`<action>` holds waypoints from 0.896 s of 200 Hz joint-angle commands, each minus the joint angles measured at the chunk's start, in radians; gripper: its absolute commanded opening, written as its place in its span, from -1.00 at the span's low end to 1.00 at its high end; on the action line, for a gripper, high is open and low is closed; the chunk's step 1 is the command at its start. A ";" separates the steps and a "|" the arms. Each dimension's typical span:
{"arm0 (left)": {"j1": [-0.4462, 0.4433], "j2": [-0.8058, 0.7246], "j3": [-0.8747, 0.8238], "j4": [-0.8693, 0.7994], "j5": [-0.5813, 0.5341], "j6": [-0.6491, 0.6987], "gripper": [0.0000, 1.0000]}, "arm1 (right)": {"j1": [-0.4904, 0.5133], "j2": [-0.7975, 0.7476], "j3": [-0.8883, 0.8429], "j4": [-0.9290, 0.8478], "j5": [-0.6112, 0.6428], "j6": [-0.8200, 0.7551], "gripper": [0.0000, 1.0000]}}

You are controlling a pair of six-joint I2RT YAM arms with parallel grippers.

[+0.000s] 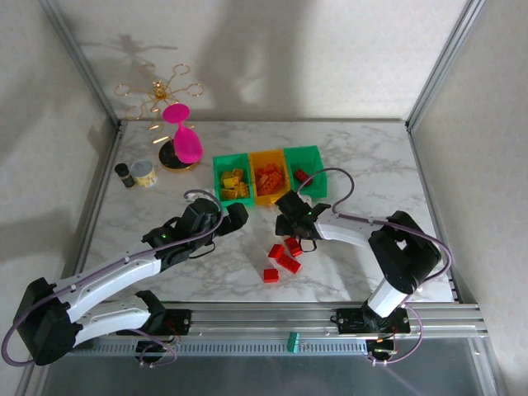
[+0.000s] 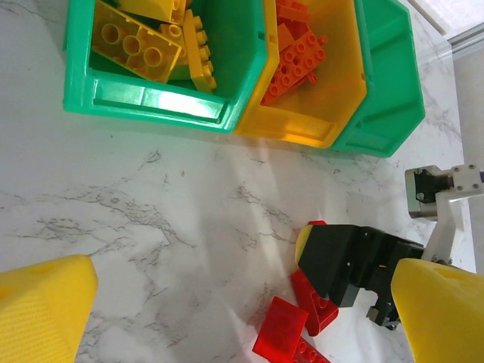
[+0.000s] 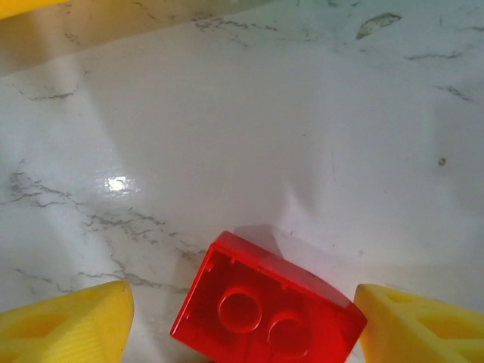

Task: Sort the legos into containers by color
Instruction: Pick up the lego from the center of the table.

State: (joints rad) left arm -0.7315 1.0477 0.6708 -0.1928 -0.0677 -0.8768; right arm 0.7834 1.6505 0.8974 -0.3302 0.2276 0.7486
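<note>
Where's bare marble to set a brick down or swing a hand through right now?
Free: the marble table between the right green plastic bin and the right edge; the patch left of the left arm, nearer than the small round tin. Crowded: in front of the bins, where the left gripper, right gripper and loose red studded bricks sit.

left arm (image 1: pixel 111 276) and right arm (image 1: pixel 351 229): white link shells, black joints and bases, mauve cables (image 1: pixel 337 175) looping alongside. left gripper (image 2: pixel 242 318) and right gripper (image 3: pixel 242 333) carry yellow textured fingers (image 3: pixel 64 325).
</note>
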 commanded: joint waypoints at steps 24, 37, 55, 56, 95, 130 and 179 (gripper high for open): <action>-0.006 0.013 0.019 -0.026 -0.026 0.006 0.99 | 0.001 0.046 0.028 0.011 0.046 0.018 0.31; -0.007 0.011 0.018 -0.022 -0.027 0.007 0.99 | 0.002 0.033 0.020 0.018 0.054 0.013 0.22; -0.007 0.014 0.013 -0.011 -0.027 0.006 0.99 | 0.001 0.023 0.010 0.024 0.068 0.009 0.08; -0.007 0.014 0.013 -0.011 -0.027 0.007 0.99 | 0.001 0.023 0.010 0.023 0.070 0.008 0.07; -0.006 0.014 0.022 -0.005 -0.020 0.008 0.99 | -0.001 -0.019 0.009 0.030 0.068 -0.008 -0.12; -0.006 0.025 0.060 -0.017 -0.027 0.028 0.99 | -0.053 -0.095 0.059 0.022 0.024 -0.048 -0.13; -0.006 0.100 0.143 0.013 -0.040 0.069 0.99 | -0.202 -0.060 0.227 0.043 0.052 -0.171 -0.12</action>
State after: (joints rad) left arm -0.7315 1.1088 0.7517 -0.1982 -0.0753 -0.8474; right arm 0.6495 1.5600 1.0237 -0.3084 0.2535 0.6605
